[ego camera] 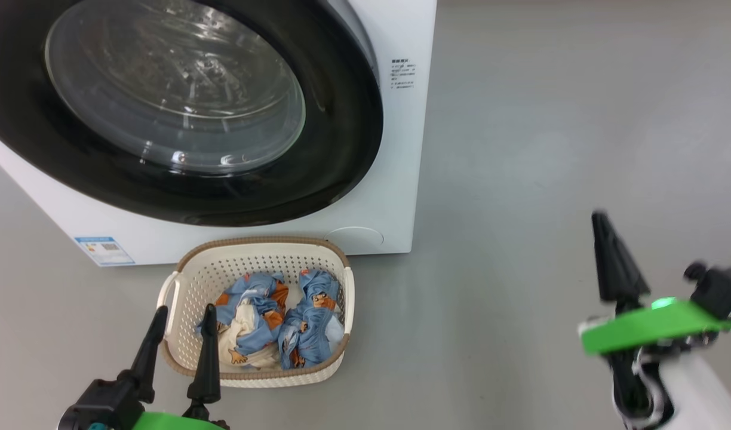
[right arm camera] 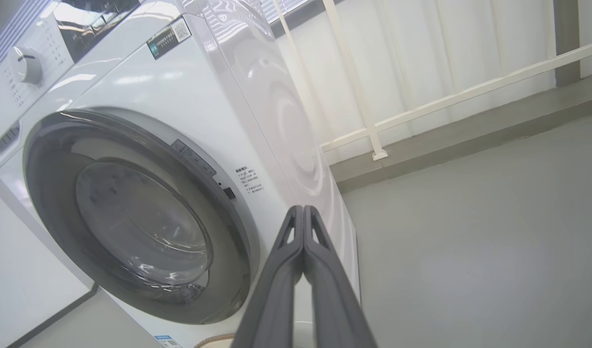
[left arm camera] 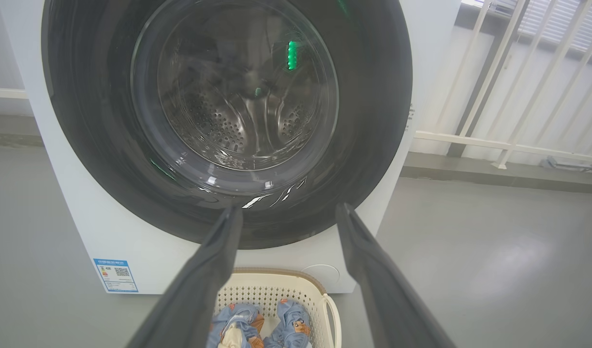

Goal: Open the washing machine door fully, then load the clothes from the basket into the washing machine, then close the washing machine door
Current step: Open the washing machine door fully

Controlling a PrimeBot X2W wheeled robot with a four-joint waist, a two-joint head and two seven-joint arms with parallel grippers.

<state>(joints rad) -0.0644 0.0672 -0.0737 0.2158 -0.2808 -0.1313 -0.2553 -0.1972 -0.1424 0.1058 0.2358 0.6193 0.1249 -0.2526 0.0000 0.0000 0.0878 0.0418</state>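
Observation:
The white washing machine (ego camera: 395, 149) stands ahead with its round black-rimmed door (ego camera: 180, 107) shut against its front. The door (left arm camera: 228, 111) and the steel drum behind its glass fill the upper left wrist view; the door (right arm camera: 136, 217) also appears at an angle in the right wrist view. On the floor before the machine sits the cream basket (ego camera: 186, 280) holding two blue bear-print clothes (ego camera: 282, 319). My left gripper (ego camera: 183, 316) hangs open at the basket's near left rim, empty. My right gripper (ego camera: 601, 224) is shut on nothing, far right of the basket, over bare floor.
Grey floor (ego camera: 550, 149) stretches to the right of the machine. A white railing (right arm camera: 373, 130) and a low grey kerb run along the wall behind the machine. A blue label (ego camera: 104, 251) marks the machine's lower left corner.

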